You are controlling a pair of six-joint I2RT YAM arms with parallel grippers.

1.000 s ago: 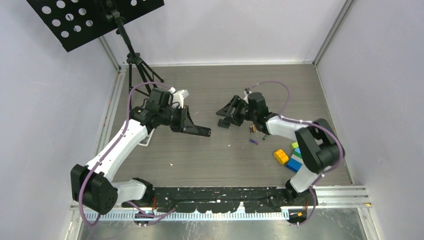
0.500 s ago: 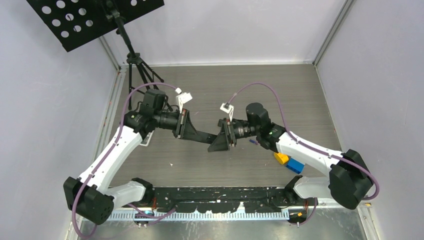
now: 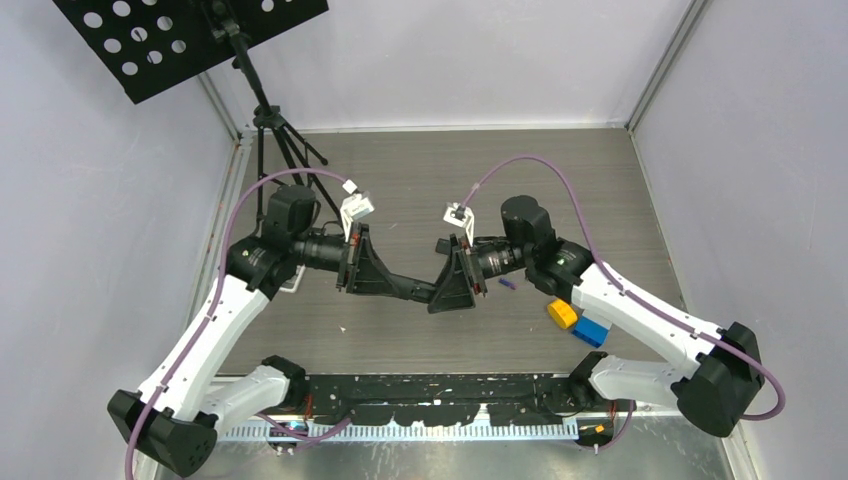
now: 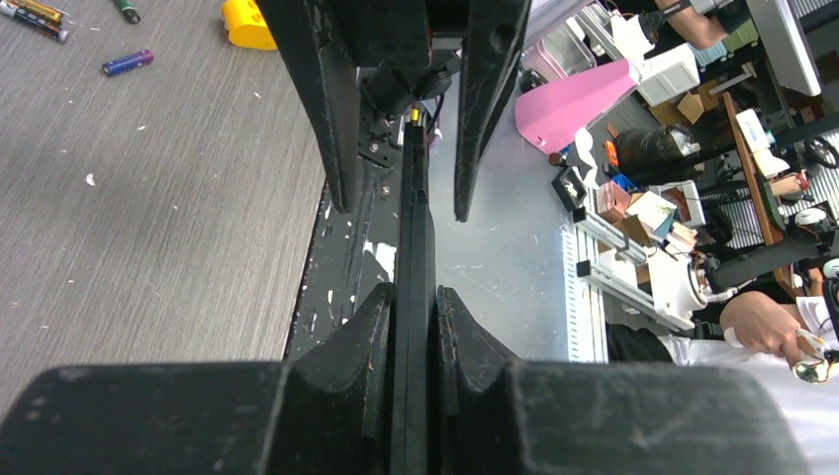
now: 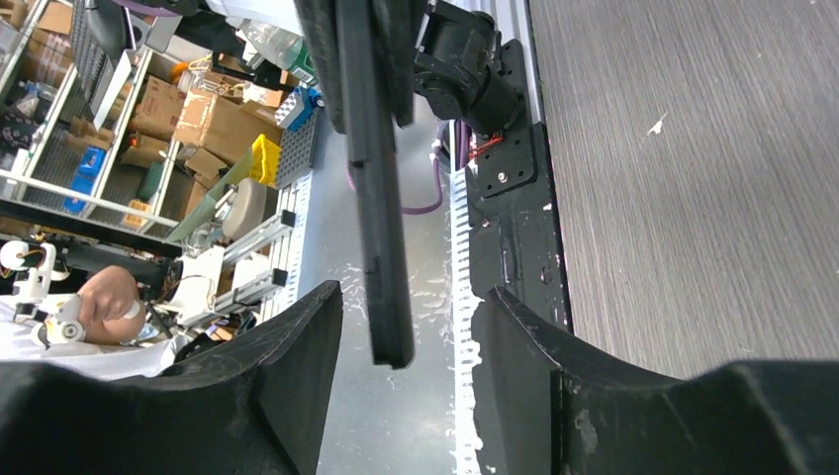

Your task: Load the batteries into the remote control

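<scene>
- Matt grey wood-grain laminate, finely streaked: table.
- Smooth black plastic with a dull sheen: remote control.
- Matt, faintly grainy black plastic: left gripper.
- Glossy metallic wrap: batteries.
- Shiny yellow plastic: toy block.

Worktop: grey wood-grain board.
- Far left corner: black tripod, standing.
- Right half, toward the near edge: yellow block and blue block, just beside each other.
- Near the yellow block, toward the middle: purple-blue battery, lying flat.
- Near it: gold-and-black batteries and dark green battery, lying flat.
- Left of centre, near edge: white speck.
</scene>
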